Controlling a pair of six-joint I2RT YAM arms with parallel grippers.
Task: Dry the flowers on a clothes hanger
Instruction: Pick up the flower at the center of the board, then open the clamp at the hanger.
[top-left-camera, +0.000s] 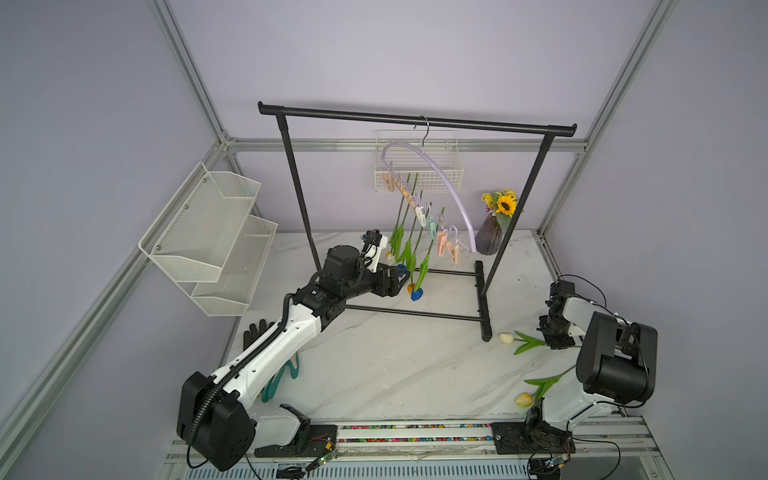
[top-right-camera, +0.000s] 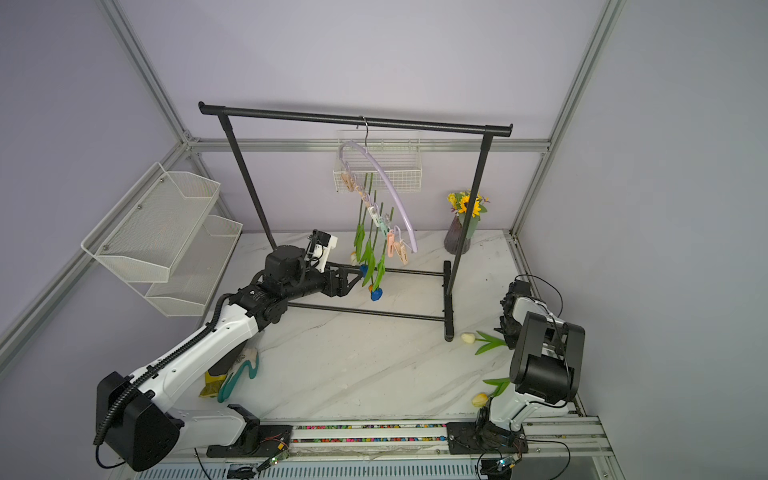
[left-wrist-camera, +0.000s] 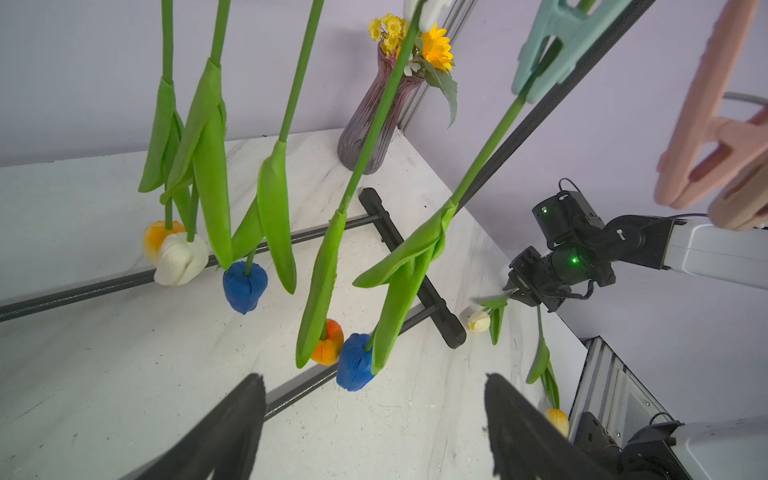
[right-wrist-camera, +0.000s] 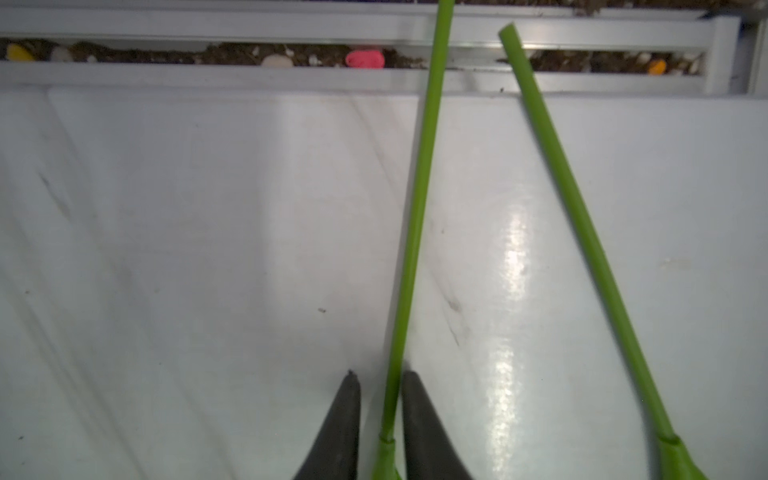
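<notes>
- Flowers (left-wrist-camera: 272, 208): five hang clipped to the hanger (top-left-camera: 467, 220); two lie on the table (top-left-camera: 395, 365).
- Left fingers (left-wrist-camera: 232, 428): wide, empty.
- Right fingers (right-wrist-camera: 419, 424): narrow around one stem (right-wrist-camera: 411, 249); cannot tell if they grip it.

Seven flowers (left-wrist-camera: 274, 216): five on the one clothes hanger (top-left-camera: 456, 192), two on the worktop (top-left-camera: 395, 365) around four o'clock; one vase (top-left-camera: 489, 237).

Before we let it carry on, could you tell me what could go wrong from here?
The right hand straddles one tulip stem off-centre, so the grip may slip. The second stem lies close beside it and could be dragged. The open left hand sits close to hung tulips and might knock them loose.
</notes>
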